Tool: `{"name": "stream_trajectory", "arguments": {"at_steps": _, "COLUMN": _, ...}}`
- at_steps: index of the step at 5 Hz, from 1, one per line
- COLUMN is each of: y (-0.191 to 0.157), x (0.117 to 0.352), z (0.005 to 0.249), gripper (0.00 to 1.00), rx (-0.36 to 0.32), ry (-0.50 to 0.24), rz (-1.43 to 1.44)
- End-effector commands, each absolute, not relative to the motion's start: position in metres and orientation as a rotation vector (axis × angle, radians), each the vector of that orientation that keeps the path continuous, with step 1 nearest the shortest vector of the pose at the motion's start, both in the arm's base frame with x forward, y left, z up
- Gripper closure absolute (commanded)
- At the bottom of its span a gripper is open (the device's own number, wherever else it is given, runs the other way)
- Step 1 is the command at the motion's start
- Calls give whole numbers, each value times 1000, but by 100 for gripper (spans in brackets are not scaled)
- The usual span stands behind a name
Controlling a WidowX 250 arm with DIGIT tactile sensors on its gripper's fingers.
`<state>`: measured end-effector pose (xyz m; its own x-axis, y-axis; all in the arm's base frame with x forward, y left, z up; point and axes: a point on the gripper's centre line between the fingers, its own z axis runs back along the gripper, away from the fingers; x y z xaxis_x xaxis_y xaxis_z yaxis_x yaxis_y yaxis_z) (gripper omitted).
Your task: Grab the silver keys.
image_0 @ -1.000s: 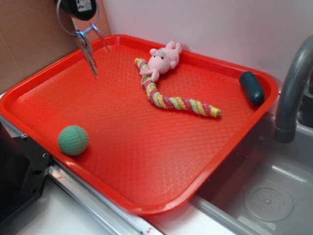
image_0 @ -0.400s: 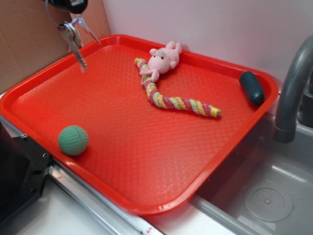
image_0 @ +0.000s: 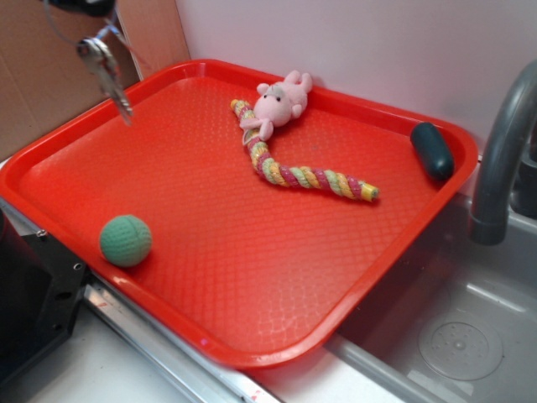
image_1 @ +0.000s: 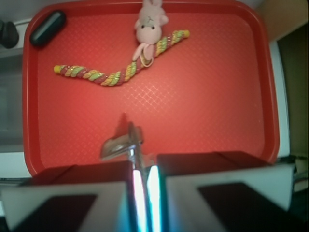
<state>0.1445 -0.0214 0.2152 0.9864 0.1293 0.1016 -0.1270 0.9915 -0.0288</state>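
Gripper [image_1: 143, 181] fingers nearly closed, pinching silver keys [image_0: 105, 69] by ring; keys dangling clear above red tray [image_0: 252, 252], far-left corner, well apart from pink plush [image_0: 281, 101] & green ball [image_0: 126, 240]. Grab step looks done; next: hold grip firm, avoid swing

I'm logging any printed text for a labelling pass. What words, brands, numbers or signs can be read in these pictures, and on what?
None can be read.
The silver keys held up by the gripper: any stamping is too small and blurred to read.
The red tray, pink plush toy, green ball and dark oblong object: no print shows.
Small red-and-white mark on the metal rail below the tray: unreadable.
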Motion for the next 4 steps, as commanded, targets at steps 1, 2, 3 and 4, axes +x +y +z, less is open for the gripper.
{"name": "stream_trajectory", "arguments": {"at_steps": 1, "y": -19, "x": 156, "z": 212, "gripper": 100, "rx": -6, "ry": -83, "rz": 282}}
{"name": "stream_trajectory", "arguments": {"at_steps": 2, "y": -15, "x": 167, "z": 204, "gripper": 100, "rx": 29, "ry": -26, "rz": 345}}
{"name": "stream_trajectory", "arguments": {"at_steps": 3, "y": -8, "x": 173, "z": 199, "gripper": 100, "rx": 27, "ry": -3, "rz": 381}}
{"name": "stream_trajectory", "arguments": {"at_steps": 4, "y": -6, "x": 175, "z": 197, "gripper": 100, "rx": 30, "ry": -2, "rz": 382}}
